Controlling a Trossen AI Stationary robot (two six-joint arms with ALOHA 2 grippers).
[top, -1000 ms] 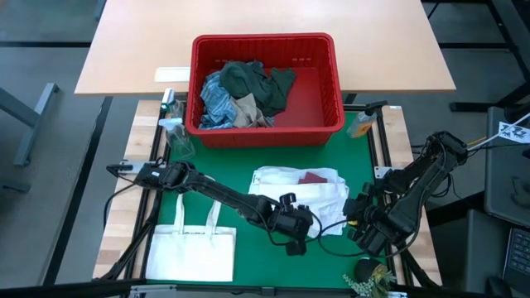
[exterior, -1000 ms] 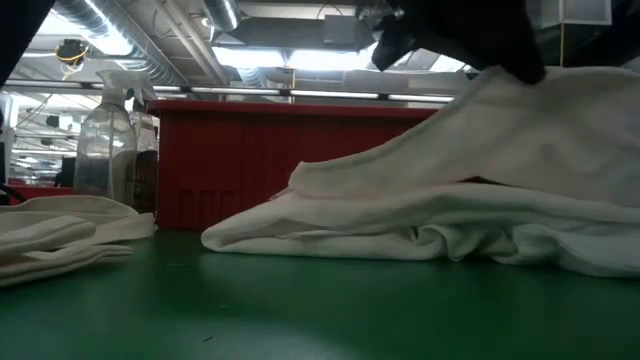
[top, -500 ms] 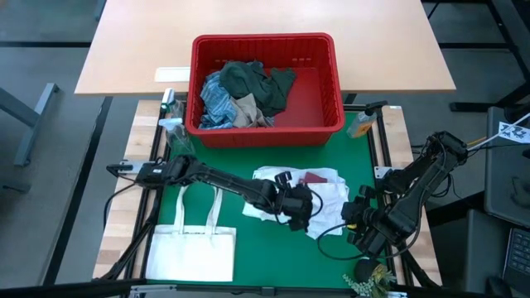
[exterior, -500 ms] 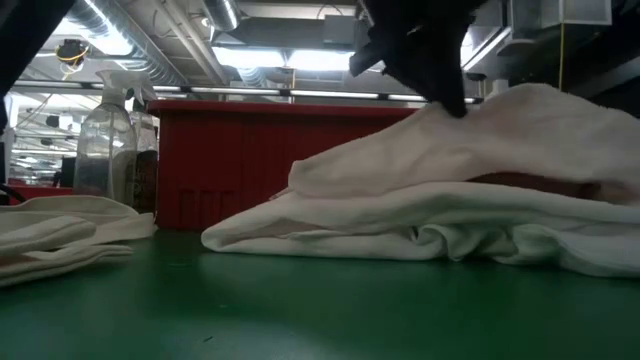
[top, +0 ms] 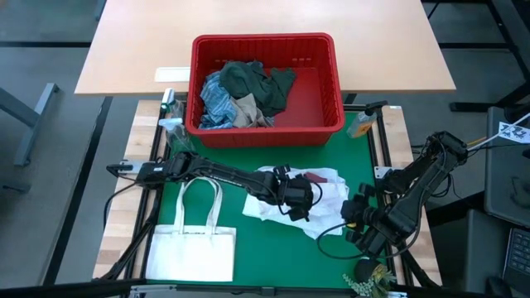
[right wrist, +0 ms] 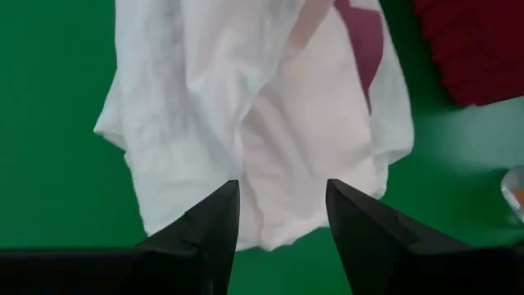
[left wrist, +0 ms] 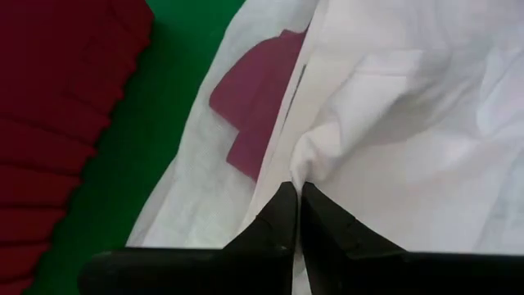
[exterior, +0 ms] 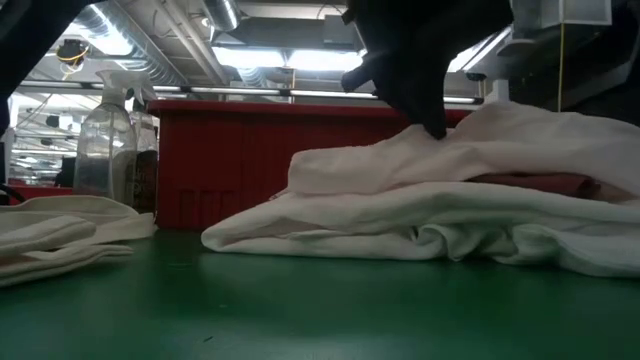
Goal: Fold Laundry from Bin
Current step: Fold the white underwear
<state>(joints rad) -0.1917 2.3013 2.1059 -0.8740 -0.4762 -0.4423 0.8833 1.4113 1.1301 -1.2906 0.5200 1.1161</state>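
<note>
Folding looks under way: left gripper (top: 291,192) has its fingers (left wrist: 274,225) pinching a fold of the white garment (top: 327,197) on the green tabletop (top: 248,248) in front of the red bin (top: 339,108). Right gripper (top: 358,222) waits beside it, fingers spread. Next move probably calls for letting go of that fold.

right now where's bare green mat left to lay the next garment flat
Little. One bare patch lies between the red bin and the white tote bag, left of the white garment. A strip runs along the near edge, between tote and right gripper. The centre is crowded: the left gripper pinches the white garment there.
</note>
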